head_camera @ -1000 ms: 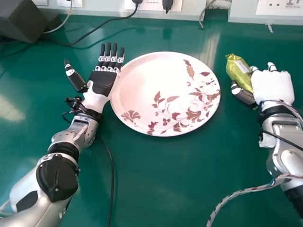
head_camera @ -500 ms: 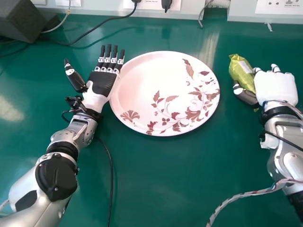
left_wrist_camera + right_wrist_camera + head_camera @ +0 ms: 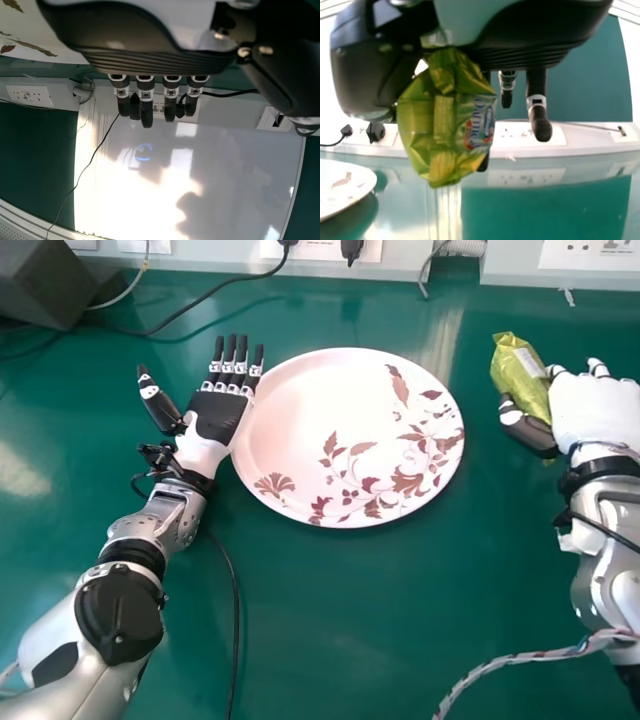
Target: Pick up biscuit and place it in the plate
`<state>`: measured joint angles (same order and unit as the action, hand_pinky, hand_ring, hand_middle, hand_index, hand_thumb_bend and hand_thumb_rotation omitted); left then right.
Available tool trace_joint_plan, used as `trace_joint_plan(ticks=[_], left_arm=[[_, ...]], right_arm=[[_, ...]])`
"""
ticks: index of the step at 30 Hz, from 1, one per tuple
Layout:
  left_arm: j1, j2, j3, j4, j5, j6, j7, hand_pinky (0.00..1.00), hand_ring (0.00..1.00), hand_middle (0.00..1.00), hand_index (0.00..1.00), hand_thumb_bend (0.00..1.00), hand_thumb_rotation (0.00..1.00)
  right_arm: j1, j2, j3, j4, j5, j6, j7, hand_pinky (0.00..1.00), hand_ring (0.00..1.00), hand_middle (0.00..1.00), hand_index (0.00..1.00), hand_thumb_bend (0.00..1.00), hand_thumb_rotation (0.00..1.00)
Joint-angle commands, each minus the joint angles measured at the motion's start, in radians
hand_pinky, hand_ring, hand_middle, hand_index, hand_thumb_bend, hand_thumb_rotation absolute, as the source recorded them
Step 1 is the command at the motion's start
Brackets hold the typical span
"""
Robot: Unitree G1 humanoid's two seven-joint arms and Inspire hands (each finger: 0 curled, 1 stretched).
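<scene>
Green glossy surface (image 3: 330,640); round pale plate (image 3: 295,410) on it, brownish-red floral print. Left hand (image 3: 217,415) spread wide beside the rim. Right hand (image 3: 594,415), right of plate, grips crinkled yellow-green biscuit packet (image 3: 517,375).

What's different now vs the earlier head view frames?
Right hand and the green biscuit packet have moved together toward the robot's right, farther from the plate, and a little toward the head view's top edge. Nothing newly grasped or released: the packet was already in that hand. Plate and left hand look unchanged.
</scene>
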<state>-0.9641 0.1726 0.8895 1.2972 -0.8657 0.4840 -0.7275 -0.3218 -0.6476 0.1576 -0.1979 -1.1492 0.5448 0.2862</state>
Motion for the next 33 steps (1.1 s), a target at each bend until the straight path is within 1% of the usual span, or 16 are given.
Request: trace_joint_plan(ticks=[1, 6, 8, 12, 14, 16, 23, 27, 28, 33], left_arm=[[0.009, 0.005, -0.012, 0.007, 0.011, -0.005, -0.009, 0.94, 0.91, 0.97, 1.0, 1.0, 0.6], [0.011, 0.007, -0.011, 0.007, 0.01, 0.002, -0.02, 0.98, 0.93, 0.99, 1.0, 1.0, 0.61], [0.009, 0.006, -0.01, 0.006, 0.01, -0.007, -0.006, 0.99, 0.93, 1.0, 1.0, 1.0, 0.62], [0.012, 0.006, -0.013, 0.007, 0.013, -0.011, -0.016, 0.94, 0.91, 0.98, 1.0, 1.0, 0.6], [0.013, 0.004, -0.01, 0.007, 0.01, -0.009, -0.017, 0.91, 0.9, 0.98, 1.0, 1.0, 0.6], [0.014, 0.003, -0.009, 0.007, 0.009, -0.01, -0.015, 0.93, 0.9, 0.99, 1.0, 1.0, 0.61], [0.016, 0.002, -0.012, 0.007, 0.013, -0.012, -0.017, 0.94, 0.89, 0.98, 1.0, 1.0, 0.64], [0.019, -0.002, -0.014, 0.005, 0.013, -0.013, -0.02, 0.95, 0.88, 0.99, 1.0, 1.0, 0.65], [0.02, -0.001, -0.016, 0.005, 0.015, -0.014, -0.022, 0.96, 0.88, 0.99, 1.0, 1.0, 0.66], [0.023, -0.001, -0.018, 0.005, 0.015, -0.019, -0.014, 0.98, 0.84, 1.0, 1.0, 1.0, 0.67]], right_arm=[[0.021, 0.008, -0.015, -0.049, -0.023, 0.014, 0.018, 0.16, 0.23, 0.3, 0.48, 0.2, 0.0], [0.013, 0.022, -0.011, -0.098, -0.066, 0.027, 0.077, 0.17, 0.23, 0.31, 0.48, 0.21, 0.0], [0.01, 0.028, -0.01, -0.116, -0.08, 0.02, 0.09, 0.17, 0.23, 0.3, 0.47, 0.22, 0.0], [0.011, 0.042, -0.01, -0.144, -0.105, 0.001, 0.084, 0.17, 0.24, 0.31, 0.48, 0.23, 0.0], [0.007, 0.049, -0.008, -0.159, -0.123, -0.001, 0.1, 0.17, 0.23, 0.3, 0.48, 0.22, 0.0], [0.002, 0.058, -0.007, -0.177, -0.14, -0.005, 0.118, 0.17, 0.23, 0.3, 0.48, 0.21, 0.0], [-0.014, 0.099, -0.009, -0.216, -0.186, -0.028, 0.154, 0.17, 0.23, 0.3, 0.48, 0.23, 0.0], [-0.028, 0.125, -0.009, -0.228, -0.21, -0.042, 0.171, 0.17, 0.23, 0.3, 0.48, 0.21, 0.0], [-0.033, 0.133, -0.007, -0.231, -0.217, -0.044, 0.176, 0.17, 0.23, 0.31, 0.48, 0.22, 0.0], [-0.051, 0.163, -0.003, -0.239, -0.247, -0.061, 0.199, 0.16, 0.23, 0.3, 0.48, 0.21, 0.0]])
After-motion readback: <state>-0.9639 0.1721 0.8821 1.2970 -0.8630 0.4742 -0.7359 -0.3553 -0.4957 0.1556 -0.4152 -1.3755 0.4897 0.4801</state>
